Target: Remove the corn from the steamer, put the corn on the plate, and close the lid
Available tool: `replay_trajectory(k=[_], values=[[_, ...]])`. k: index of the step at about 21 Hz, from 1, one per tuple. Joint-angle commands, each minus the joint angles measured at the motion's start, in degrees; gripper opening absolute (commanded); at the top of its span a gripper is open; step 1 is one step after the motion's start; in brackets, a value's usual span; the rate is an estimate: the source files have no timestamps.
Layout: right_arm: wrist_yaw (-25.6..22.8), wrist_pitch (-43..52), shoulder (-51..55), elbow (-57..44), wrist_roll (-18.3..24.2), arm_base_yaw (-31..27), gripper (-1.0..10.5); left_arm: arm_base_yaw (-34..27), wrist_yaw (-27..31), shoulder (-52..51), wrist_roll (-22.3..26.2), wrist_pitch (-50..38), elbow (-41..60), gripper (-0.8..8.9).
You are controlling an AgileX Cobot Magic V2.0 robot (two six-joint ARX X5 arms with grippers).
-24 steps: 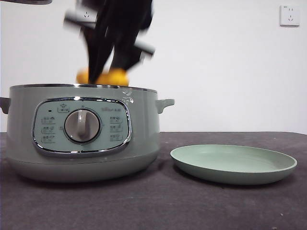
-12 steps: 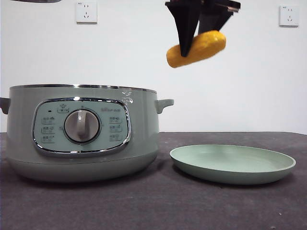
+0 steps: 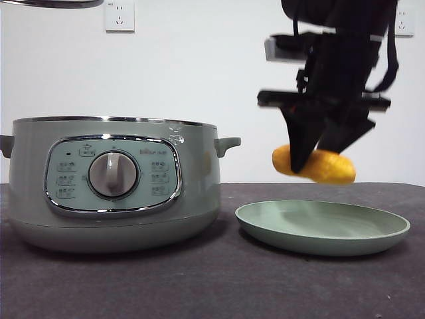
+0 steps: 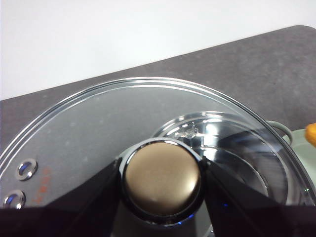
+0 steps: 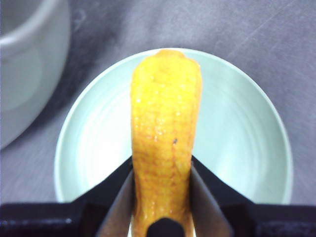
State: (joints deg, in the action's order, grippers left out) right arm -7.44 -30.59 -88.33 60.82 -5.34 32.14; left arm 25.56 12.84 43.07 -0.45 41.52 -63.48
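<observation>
My right gripper (image 3: 317, 154) is shut on the yellow-orange corn (image 3: 319, 166), holding it a short way above the pale green plate (image 3: 323, 227). In the right wrist view the corn (image 5: 165, 138) sits between the black jaws, straight over the middle of the plate (image 5: 237, 128). The sage-green steamer (image 3: 113, 183) stands open at the left. My left gripper (image 4: 162, 180) is shut on the knob of the glass lid (image 4: 98, 128), held high above the steamer. Only the lid's chrome rim (image 3: 53, 3) shows at the top left of the front view.
A dark grey cloth covers the table (image 3: 219, 286). The steamer's side handle (image 3: 227, 144) sticks out toward the plate. A white wall with sockets (image 3: 119, 16) stands behind.
The right gripper lifted the corn out of the steamer, carried it rightward, then came down to just above the plate. The lid stays held up.
</observation>
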Motion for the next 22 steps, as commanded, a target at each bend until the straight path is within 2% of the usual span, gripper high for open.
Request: replay_trajectory(k=[1,9,11,15,22], values=[[2.7,3.3,-0.7,-2.4,-0.7,-1.4,-0.1,0.0,0.2,0.2,0.1,-2.9,-0.7,-0.08],[10.5,4.2,-8.2,-2.4,-0.2,-6.5,0.0,0.0,-0.9,2.5,0.0,-4.0,-0.7,-0.08],[10.1,4.0,-8.5,-2.4,-0.4,-6.6,0.8,0.0,-1.2,2.6,-0.4,-4.1,-0.7,-0.08],[10.1,3.9,-8.5,-2.4,-1.9,-6.6,3.4,0.0,-1.2,2.9,-0.6,-4.4,-0.7,-0.08],[10.0,2.8,-6.4,-2.4,-2.3,-6.6,3.5,0.0,-2.8,3.9,-1.0,-6.0,-0.7,-0.08]])
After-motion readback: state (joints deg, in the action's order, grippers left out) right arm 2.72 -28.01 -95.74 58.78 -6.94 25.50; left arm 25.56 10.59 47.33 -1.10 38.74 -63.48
